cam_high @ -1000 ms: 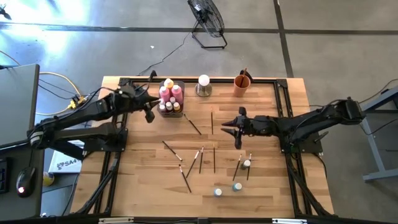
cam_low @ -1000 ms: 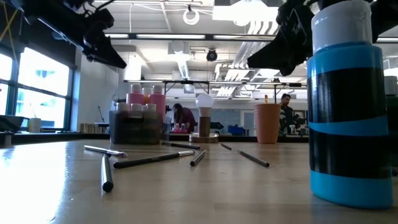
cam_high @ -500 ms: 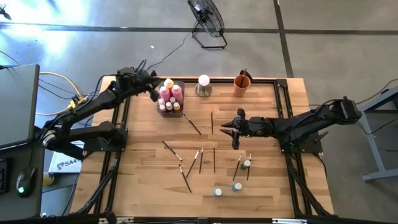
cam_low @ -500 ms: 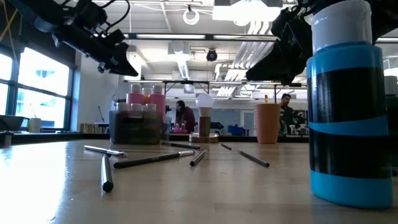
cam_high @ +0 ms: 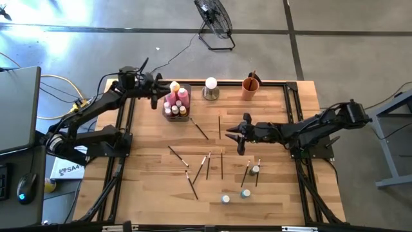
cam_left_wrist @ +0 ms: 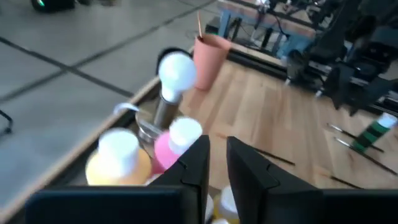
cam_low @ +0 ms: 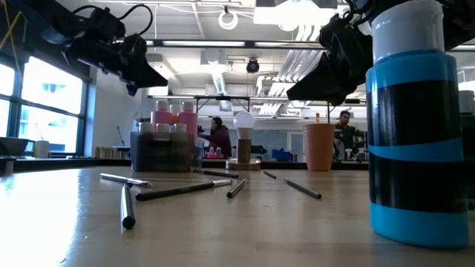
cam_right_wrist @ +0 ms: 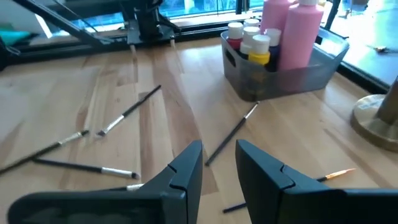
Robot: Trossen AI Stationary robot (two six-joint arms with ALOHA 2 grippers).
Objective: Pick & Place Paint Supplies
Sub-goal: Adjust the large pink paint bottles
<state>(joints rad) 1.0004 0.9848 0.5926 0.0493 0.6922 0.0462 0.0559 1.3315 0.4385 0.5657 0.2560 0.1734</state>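
Left hand (cam_high: 154, 100) hovers above the far left corner of the counter (cam_high: 148, 187), just beside the grey tray (cam_high: 175, 111). Its fingers (cam_left_wrist: 193, 165) stand close together with a narrow slot between them; nothing held.

Right hand (cam_high: 239, 134) hangs over the middle of the counter, above the loose brushes. Fingers (cam_right_wrist: 186, 165) parted by a small gap, empty.

Grey tray near the far edge, left of centre, holds the pink bottles (cam_high: 182, 96), a yellow bottle (cam_high: 174, 86) and several small capped bottles (cam_right_wrist: 260, 45) packed in front of them. No label readable on any of them.

White ball on a metal base (cam_high: 210, 87) stands just beside the tray along the far edge; orange cup (cam_high: 250, 87) farther toward the far right corner, a thin stick standing in it.

Dark-handled paintbrushes (cam_high: 199, 130) lie scattered flat across the middle of the counter, some close together; one lies just in front of the tray.

Three tiny white-capped bottles toward the near edge, right of centre: one (cam_high: 255, 169) among the brushes, two (cam_high: 226, 199) (cam_high: 246, 193) closer to the near edge. The low view shows one close up (cam_low: 412, 126), blue and black bands, no text visible.

White box (cam_high: 66, 170) on the floor off the counter's left edge carries lettering that seems to start "SA4"; the remainder is hidden
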